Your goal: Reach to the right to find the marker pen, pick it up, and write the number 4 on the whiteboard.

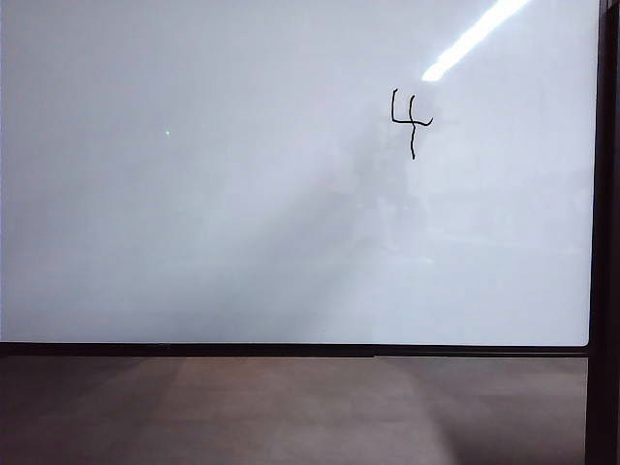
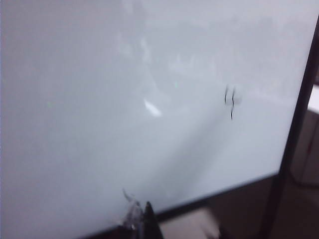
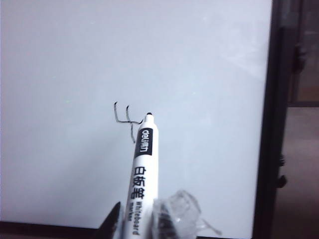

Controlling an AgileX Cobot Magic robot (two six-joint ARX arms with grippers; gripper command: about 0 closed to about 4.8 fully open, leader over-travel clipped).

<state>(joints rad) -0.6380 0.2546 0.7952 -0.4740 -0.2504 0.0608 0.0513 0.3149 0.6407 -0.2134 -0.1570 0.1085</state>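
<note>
The whiteboard (image 1: 194, 194) fills the exterior view, with a small black number 4 (image 1: 411, 118) drawn at its upper right. Neither gripper shows in that view. In the right wrist view my right gripper (image 3: 144, 209) is shut on the marker pen (image 3: 142, 164), a white barrel with a black band. Its dark tip points at the whiteboard (image 3: 199, 74) just beside the number 4 (image 3: 127, 119). Whether the tip touches the board I cannot tell. In the left wrist view my left gripper (image 2: 141, 211) faces the whiteboard (image 2: 75, 124) with its fingertips together and nothing between them. The number 4 (image 2: 231, 99) is far from it.
A thin black frame (image 1: 291, 350) borders the board's lower edge, and a brown-grey surface (image 1: 291, 417) lies below it. A dark upright (image 1: 605, 242) runs along the board's right side. A ceiling light strip (image 1: 475, 39) reflects at the board's upper right.
</note>
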